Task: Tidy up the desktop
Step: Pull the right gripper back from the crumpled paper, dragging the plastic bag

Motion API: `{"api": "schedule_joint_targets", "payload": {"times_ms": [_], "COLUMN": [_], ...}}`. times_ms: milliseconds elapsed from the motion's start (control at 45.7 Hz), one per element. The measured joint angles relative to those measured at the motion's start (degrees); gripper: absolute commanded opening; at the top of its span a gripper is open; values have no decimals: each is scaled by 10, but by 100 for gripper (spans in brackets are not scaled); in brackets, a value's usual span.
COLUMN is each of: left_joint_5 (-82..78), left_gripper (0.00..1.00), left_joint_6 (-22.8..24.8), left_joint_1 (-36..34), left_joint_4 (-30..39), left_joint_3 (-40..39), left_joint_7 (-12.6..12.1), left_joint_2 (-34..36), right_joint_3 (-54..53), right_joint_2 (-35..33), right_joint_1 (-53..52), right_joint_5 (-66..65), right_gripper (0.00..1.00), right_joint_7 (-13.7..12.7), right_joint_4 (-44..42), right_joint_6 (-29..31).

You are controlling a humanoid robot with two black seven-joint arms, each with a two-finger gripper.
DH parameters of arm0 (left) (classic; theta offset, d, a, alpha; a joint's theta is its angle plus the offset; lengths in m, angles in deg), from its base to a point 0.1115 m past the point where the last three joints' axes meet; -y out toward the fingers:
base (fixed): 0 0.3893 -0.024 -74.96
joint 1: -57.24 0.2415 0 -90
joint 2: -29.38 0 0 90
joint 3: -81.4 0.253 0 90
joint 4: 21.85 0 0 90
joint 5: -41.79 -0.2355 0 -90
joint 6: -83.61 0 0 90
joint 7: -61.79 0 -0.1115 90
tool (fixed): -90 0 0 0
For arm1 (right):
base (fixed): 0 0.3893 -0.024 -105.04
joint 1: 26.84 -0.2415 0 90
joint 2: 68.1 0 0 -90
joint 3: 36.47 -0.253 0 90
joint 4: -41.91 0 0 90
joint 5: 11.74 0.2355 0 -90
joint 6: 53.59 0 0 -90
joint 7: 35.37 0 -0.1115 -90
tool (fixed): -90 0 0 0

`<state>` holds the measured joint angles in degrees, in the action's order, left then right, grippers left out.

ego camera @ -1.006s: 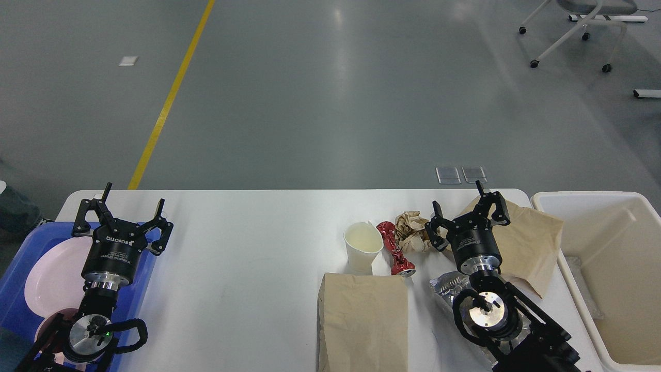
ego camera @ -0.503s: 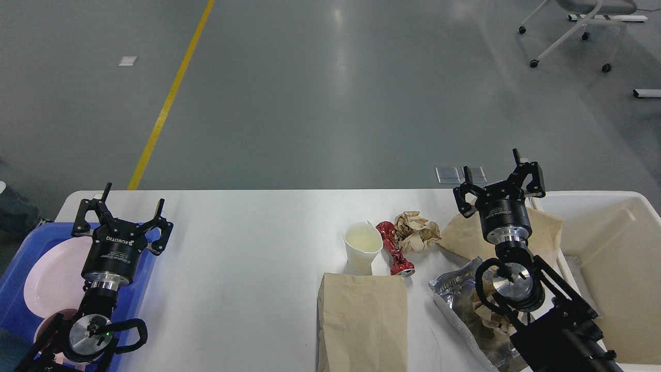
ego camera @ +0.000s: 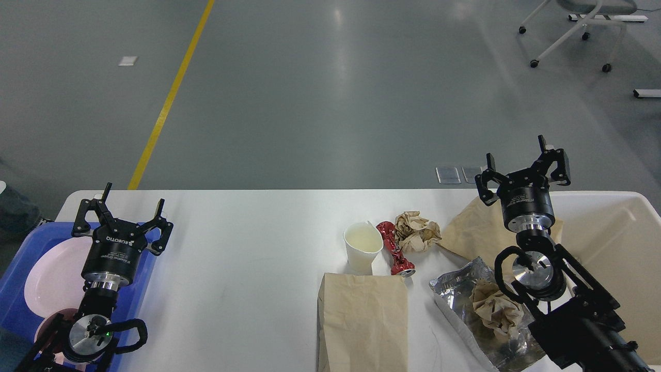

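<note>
Your right end effector rose away from the crumpled paper toward the bin, spread and empty; the table stayed cluttered. The left end effector was spread too.

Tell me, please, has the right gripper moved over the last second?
Yes. The right gripper has gone up and to the right: it was near the crumpled paper, and now it hangs open at the bin's far left corner.
</note>
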<state>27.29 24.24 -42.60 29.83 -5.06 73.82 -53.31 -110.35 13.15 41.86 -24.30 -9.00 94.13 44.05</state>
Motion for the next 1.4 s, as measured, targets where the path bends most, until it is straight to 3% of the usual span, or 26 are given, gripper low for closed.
{"api": "schedule_joint_targets", "payload": {"times_ms": [1137, 1400], "left_joint_5": [0, 0], "left_gripper": [96, 96], "left_joint_6": [0, 0], "left_joint_1": [0, 0], "left_joint_4": [0, 0], "left_joint_3": [0, 0], "left_joint_7": [0, 0], "left_joint_2": [0, 0], "right_joint_3": [44, 37], "right_joint_2": [7, -20], "right_joint_1": [78, 69], "right_joint_5": [5, 4], "right_gripper": [100, 100], "right_joint_7": [6, 6], "right_joint_4": [7, 43], "right_joint_6": [10, 8]}}
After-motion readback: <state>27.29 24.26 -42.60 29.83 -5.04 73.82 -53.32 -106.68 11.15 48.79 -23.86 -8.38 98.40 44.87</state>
